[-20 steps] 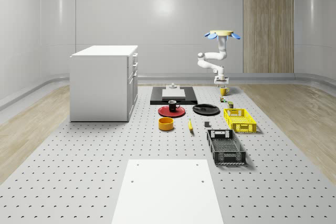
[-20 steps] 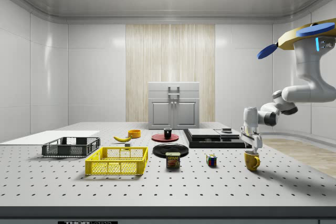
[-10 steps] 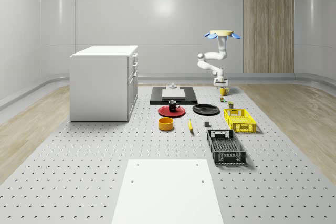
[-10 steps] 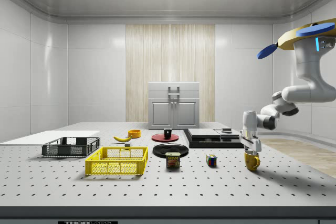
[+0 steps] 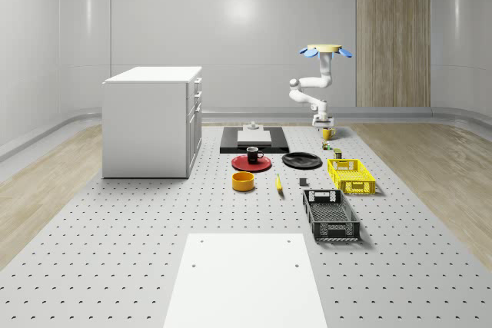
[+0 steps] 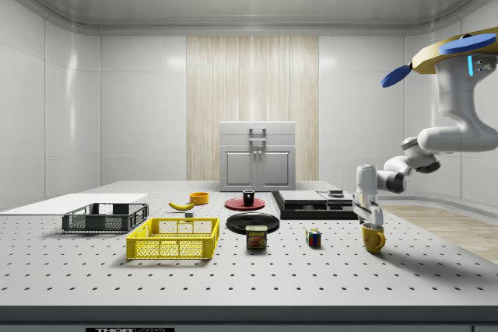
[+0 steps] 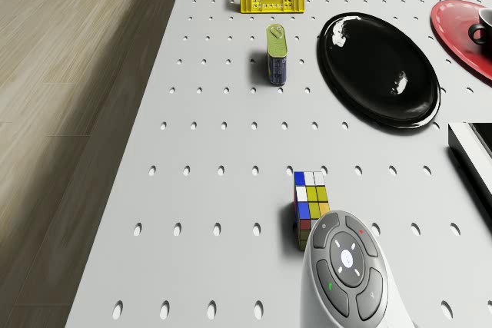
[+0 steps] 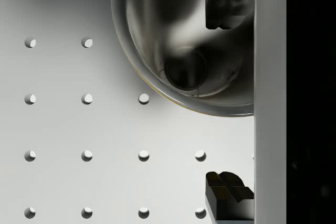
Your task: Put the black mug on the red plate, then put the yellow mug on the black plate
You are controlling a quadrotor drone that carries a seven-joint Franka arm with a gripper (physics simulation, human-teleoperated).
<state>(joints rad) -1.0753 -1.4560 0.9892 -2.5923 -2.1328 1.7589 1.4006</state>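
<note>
Black mug (image 5: pixel 254 154) sits on the red plate (image 5: pixel 250 163), centre of the whole-scene view, so by the look of it the first half of the task is done. Black plate (image 5: pixel 302 160) lies bare just to its right.

Yellow mug (image 6: pixel 373 238) stands on the perforated table (image 6: pixel 233 270) at the lower right of the side view, well apart from the black plate. Drone (image 6: pixel 455 50) hovers at the upper right of that frame, above and beyond the mug, arm folded down toward it.

Change over the last second: the gripper (image 6: pixel 369 214) has come down and slid slightly left in the side view; it now sits just above the mug rim. Mug itself has not moved.

Wrist view: fingers (image 8: pixel 228 6) spread apart, one over the mug's interior, the other (image 8: pixel 228 192) outside the wall. So the rim wall lies between them, not yet clamped.

Judgement: pre-grasp for the second half; a short further descent and closing should follow.
</note>
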